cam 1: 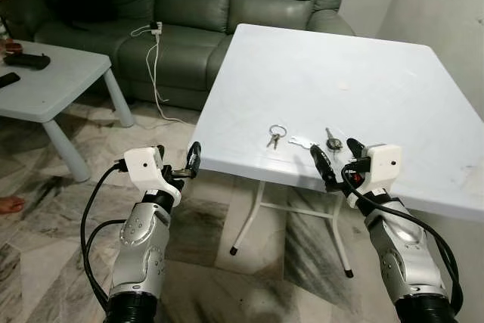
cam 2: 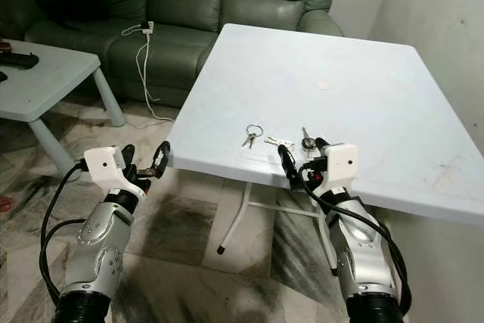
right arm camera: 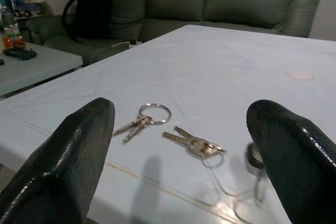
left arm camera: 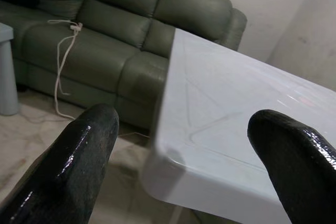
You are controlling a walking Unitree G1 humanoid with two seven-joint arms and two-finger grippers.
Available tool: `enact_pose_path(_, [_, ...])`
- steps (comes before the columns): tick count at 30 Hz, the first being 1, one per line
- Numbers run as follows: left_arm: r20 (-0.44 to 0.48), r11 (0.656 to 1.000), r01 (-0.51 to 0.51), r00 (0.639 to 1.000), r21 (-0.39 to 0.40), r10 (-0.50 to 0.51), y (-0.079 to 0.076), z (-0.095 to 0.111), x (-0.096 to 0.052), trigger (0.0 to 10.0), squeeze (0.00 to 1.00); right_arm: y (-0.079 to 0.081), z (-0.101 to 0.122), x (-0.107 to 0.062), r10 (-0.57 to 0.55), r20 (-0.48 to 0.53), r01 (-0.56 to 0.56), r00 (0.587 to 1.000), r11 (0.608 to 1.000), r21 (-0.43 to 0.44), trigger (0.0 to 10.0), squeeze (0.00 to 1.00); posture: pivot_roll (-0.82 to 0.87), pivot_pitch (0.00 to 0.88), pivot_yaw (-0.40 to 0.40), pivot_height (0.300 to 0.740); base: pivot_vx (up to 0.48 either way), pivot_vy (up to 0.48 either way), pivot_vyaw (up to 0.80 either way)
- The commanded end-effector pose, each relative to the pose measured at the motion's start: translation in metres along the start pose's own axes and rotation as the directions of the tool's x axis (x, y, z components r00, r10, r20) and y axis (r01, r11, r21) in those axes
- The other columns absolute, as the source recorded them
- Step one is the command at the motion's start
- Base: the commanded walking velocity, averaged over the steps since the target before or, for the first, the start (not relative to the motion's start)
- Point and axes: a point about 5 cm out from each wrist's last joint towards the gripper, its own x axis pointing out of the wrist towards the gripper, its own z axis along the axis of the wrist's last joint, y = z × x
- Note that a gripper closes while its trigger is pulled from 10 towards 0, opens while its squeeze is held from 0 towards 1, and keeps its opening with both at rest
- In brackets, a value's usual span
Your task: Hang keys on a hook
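Lying near the front edge of the white bench (cam 1: 363, 73): three key sets, a ringed keys bunch (cam 1: 275, 135), a silver pair (cam 1: 299, 141), a black-headed key (cam 1: 332, 142). Right gripper (cam 1: 338, 155) hovers over that edge, fingers spread wide, just short of the black-headed key. Left gripper (cam 1: 181, 164) spread too, off the bench's left corner. Green sofa (cam 1: 227, 5) behind, white cable (cam 1: 155, 73) draped on it.

Even indoor light, sharp, slight tabletop (cam 1: 355, 73) glare
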Motion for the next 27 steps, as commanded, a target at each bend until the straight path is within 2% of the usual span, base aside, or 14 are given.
enact_pose_path(1, [0.013, 1.000, 0.012, 1.000, 0.003, -0.012, -0.0030, 0.0033, 0.0013, 10.0, 0.00, -0.0026, 0.0050, -0.0005, -0.005, 0.015, 0.005, 1.000, 1.000, -0.011, 10.0, 0.00, -0.03, 0.000, -0.053, 0.740, 0.311, 0.000, 0.00])
enact_pose_path(27, [0.010, 1.000, 0.007, 1.000, 0.009, -0.007, -0.0021, 0.0035, 0.0019, 10.0, 0.00, -0.0025, 0.0053, -0.0015, -0.004, 0.013, 0.004, 1.000, 1.000, -0.011, 10.0, 0.00, -0.03, 0.000, -0.053, 0.740, 0.325, 0.000, 0.00])
